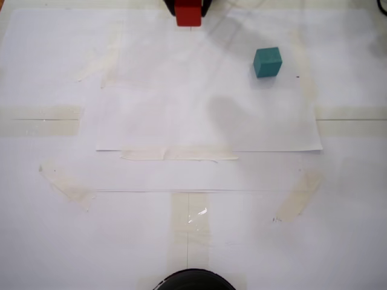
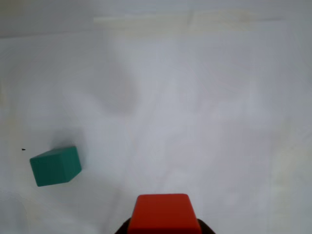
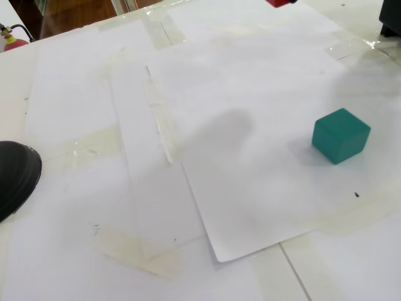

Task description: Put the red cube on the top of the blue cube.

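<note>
While my pincer (image 2: 164, 229) is closed on the red cube (image 2: 163, 212) and holds it clear above the paper, the blue cube (image 2: 55, 166) sits well off to the left in the wrist view, so I must carry leftward.

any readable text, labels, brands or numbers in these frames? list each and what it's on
None: no words, numbers, logos or signs can be read in any view.
The red cube has plain faces.
The teal cube has plain faces.
The white paper is blank, with only tiny dark specks, not writing.
The tape strips are unmarked.
</note>
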`<state>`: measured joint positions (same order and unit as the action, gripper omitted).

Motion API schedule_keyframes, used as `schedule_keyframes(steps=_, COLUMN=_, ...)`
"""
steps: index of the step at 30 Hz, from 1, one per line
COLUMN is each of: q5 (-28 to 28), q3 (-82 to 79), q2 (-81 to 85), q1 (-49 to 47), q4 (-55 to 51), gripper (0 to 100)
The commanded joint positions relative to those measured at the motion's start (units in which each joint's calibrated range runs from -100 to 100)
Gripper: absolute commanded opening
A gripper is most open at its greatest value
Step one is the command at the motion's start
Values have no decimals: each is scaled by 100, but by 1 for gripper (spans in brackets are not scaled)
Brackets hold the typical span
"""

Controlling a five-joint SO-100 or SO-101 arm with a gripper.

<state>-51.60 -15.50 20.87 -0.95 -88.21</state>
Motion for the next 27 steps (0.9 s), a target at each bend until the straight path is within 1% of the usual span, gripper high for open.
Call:
schedule_keyframes(steps=1, q5=-166, q3=-34, q2=480, q1=-495, q4=-87, gripper=8)
schedule_keyframes(steps=11, q5=-571, q3=-43, q2=428, q1=-1434, q4=199, gripper=7)
schedule_keyframes(steps=19, q5=-967, q3=247, q2=188, q1=-2184, q4=125, gripper=7)
schedule_keyframes(steps=27, q5=-1265, q3=293, q2=-173, q1=-2774, q4=476, gripper=7)
